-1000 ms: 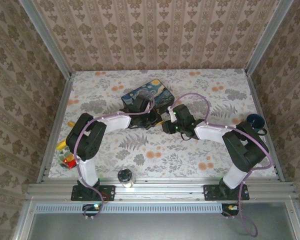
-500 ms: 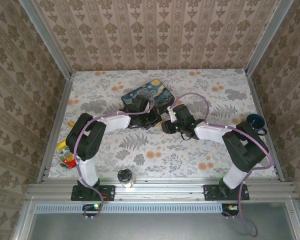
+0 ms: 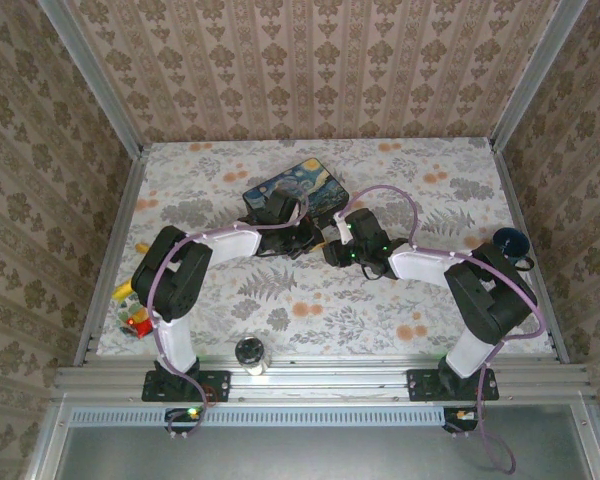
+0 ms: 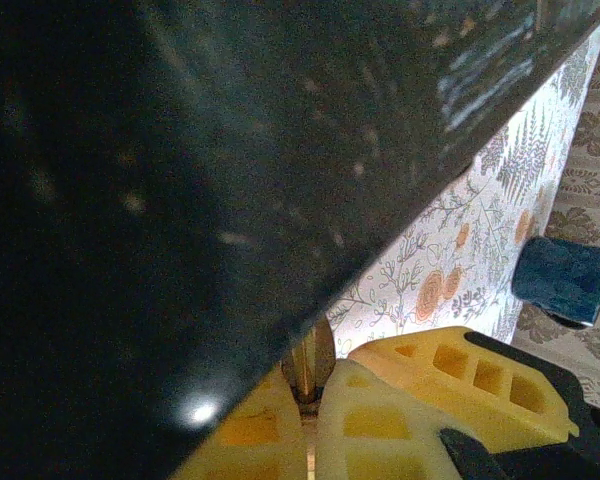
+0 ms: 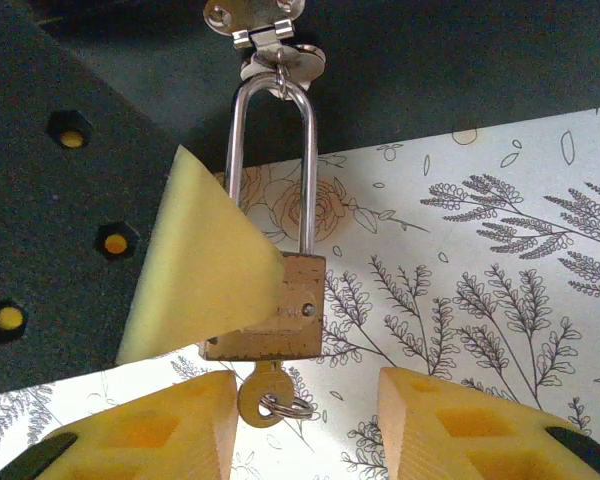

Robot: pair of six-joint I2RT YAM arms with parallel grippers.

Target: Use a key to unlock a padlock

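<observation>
The brass padlock (image 5: 298,305) hangs by its silvery shackle (image 5: 270,160) from the clasp (image 5: 270,30) of the dark-blue starry tin box (image 3: 298,188). The key (image 5: 263,393), with a small ring through its head, sticks out of the padlock's underside. My left gripper (image 4: 310,385) is shut on the padlock (image 4: 310,358), and one of its yellow fingers (image 5: 195,260) covers the lock's left side. My right gripper (image 5: 308,400) is open just below, the key's head beside its left finger. In the top view both grippers (image 3: 305,240) (image 3: 332,250) meet in front of the box.
A dark blue cup-like object (image 3: 510,242) (image 4: 565,280) stands near the table's right edge. Small coloured toys (image 3: 135,320) lie at the left edge and a round jar (image 3: 250,352) at the near edge. Patterned walls enclose the floral table (image 3: 430,180).
</observation>
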